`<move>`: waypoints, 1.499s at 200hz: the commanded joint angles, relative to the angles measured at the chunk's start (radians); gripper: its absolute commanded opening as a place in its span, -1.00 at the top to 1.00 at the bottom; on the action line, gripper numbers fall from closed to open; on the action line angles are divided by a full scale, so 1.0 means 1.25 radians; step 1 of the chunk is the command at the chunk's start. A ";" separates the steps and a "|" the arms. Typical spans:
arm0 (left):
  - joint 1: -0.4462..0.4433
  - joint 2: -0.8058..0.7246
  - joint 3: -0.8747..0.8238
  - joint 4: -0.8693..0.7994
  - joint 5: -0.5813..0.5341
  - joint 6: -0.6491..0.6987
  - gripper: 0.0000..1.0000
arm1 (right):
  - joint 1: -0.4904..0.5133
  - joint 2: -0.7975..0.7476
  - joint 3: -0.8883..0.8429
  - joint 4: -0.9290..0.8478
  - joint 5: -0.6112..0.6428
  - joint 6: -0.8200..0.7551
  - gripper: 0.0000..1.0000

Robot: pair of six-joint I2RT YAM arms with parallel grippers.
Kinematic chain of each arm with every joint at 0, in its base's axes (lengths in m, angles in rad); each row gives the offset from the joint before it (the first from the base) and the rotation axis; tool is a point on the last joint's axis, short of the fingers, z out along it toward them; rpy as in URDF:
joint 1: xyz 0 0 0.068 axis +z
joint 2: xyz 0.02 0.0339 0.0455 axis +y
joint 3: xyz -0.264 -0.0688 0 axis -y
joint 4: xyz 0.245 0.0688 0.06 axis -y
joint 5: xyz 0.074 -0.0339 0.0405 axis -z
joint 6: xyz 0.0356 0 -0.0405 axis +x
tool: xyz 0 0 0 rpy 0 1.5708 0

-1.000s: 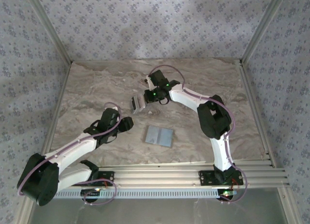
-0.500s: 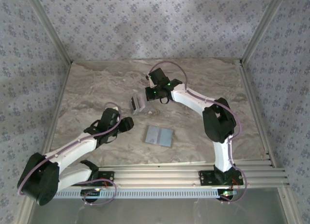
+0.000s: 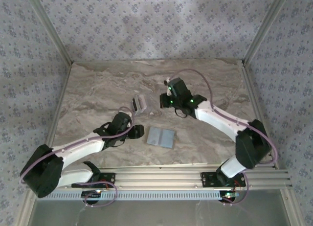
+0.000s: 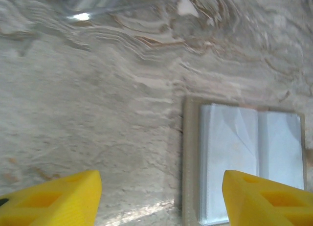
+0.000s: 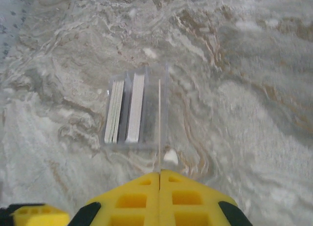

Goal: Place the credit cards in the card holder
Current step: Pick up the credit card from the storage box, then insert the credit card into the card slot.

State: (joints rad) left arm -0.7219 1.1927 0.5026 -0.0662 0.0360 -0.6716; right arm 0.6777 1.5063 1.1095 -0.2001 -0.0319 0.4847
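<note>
The left gripper (image 4: 161, 182) is held wide open beside the card holder (image 4: 244, 157). Beyond the card holder, a credit card (image 5: 159, 128) is pinched edge-on in the right gripper (image 5: 160, 173), near boxed credit cards (image 5: 127, 111).

counter (image 3: 98, 94) is veined grey-beige | card holder (image 4: 244, 157) is edged grey-tan, lined pale blue | credit cards (image 5: 135, 106) are seen off-white
</note>
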 commanded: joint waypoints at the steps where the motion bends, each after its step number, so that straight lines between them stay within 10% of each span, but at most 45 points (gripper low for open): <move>1: -0.042 0.044 0.042 0.002 -0.026 0.051 -0.33 | 0.006 -0.080 -0.149 0.085 -0.059 0.087 1.00; 81: -0.178 0.223 0.148 -0.034 -0.163 0.084 -0.25 | 0.008 -0.320 -0.464 0.155 -0.243 0.217 1.00; 300: -0.273 0.234 0.091 -0.032 -0.262 -0.017 -0.06 | -0.029 -0.150 -0.529 0.292 -0.403 0.201 1.00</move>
State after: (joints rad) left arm -1.0569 1.4918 0.6308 -0.0742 -0.2817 -0.6861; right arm 0.6456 1.2999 0.4374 0.1234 -0.4908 0.7414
